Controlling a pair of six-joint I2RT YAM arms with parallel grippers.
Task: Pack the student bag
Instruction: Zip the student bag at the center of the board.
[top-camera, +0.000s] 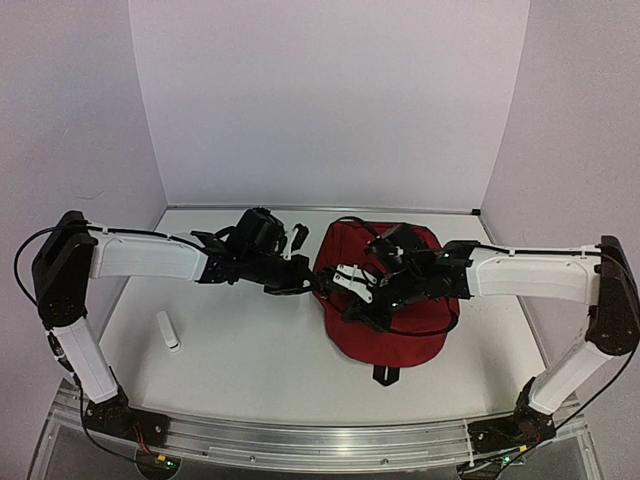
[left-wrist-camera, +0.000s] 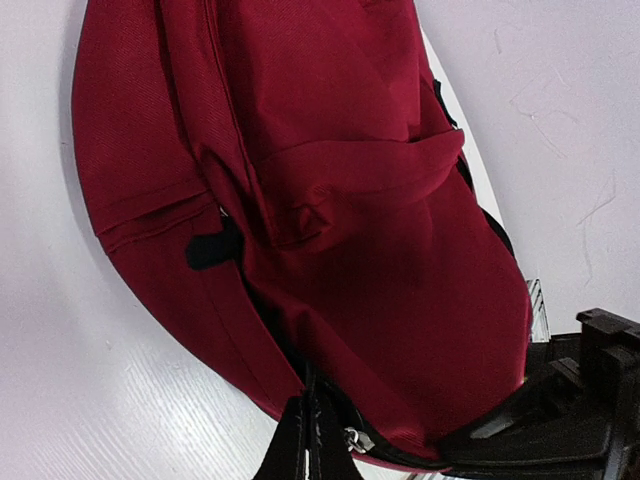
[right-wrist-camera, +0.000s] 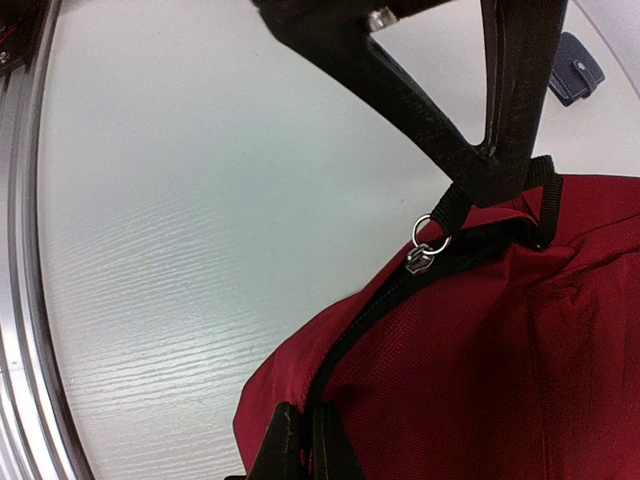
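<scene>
The student bag (top-camera: 395, 325) is a dark red backpack lying flat on the white table, right of centre. My left gripper (top-camera: 312, 284) is at the bag's left edge, shut on the black pull tab (right-wrist-camera: 452, 208) that hangs from the silver zipper slider (right-wrist-camera: 420, 257). In the left wrist view its closed tips (left-wrist-camera: 310, 445) sit beside that slider (left-wrist-camera: 357, 440), with the bag (left-wrist-camera: 350, 200) filling the frame. My right gripper (top-camera: 362, 302) is at the bag's lower left edge. Its tips (right-wrist-camera: 305, 445) are pinched together on the black zipper trim of the bag (right-wrist-camera: 500, 370).
A white cylinder (top-camera: 170, 330) lies on the table to the left. A small dark blue-grey object (right-wrist-camera: 575, 65) lies left of the bag near the back wall. A metal rail (top-camera: 300, 440) runs along the near table edge. White walls enclose the back and sides.
</scene>
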